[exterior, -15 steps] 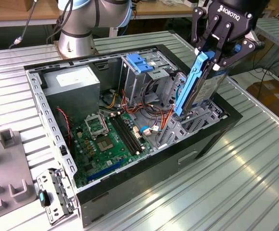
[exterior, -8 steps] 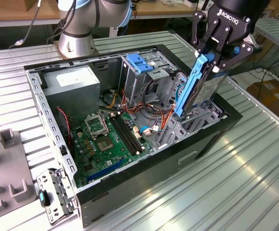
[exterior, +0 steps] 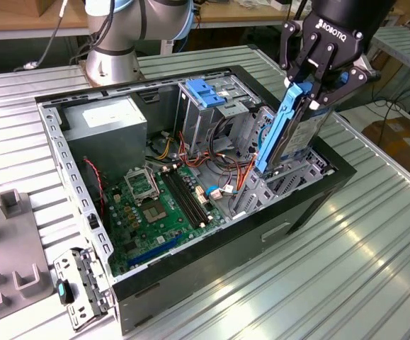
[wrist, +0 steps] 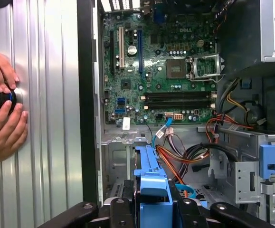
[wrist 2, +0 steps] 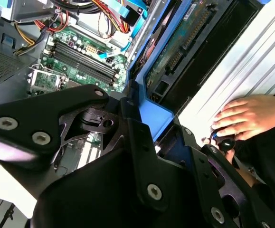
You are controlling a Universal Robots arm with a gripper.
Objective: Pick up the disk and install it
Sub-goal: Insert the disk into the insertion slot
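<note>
Clearly the hand [exterior: 323, 88] is clamping the disk [exterior: 289, 134] by its upper end, holding it on edge with its lower end at the drive bay [exterior: 279, 185] directly beneath; pick-up is done, seating is not. Under the hand an open computer case [exterior: 190, 273] is lying on the ribbed bench [exterior: 353, 269], a person's hands [wrist: 2, 118] resting alongside.

Silver disk [exterior: 305, 134] — blue rails [exterior: 284, 131]; green motherboard [exterior: 158, 205]; black gripper [exterior: 311, 93]; ribbed table [exterior: 346, 269]
</note>
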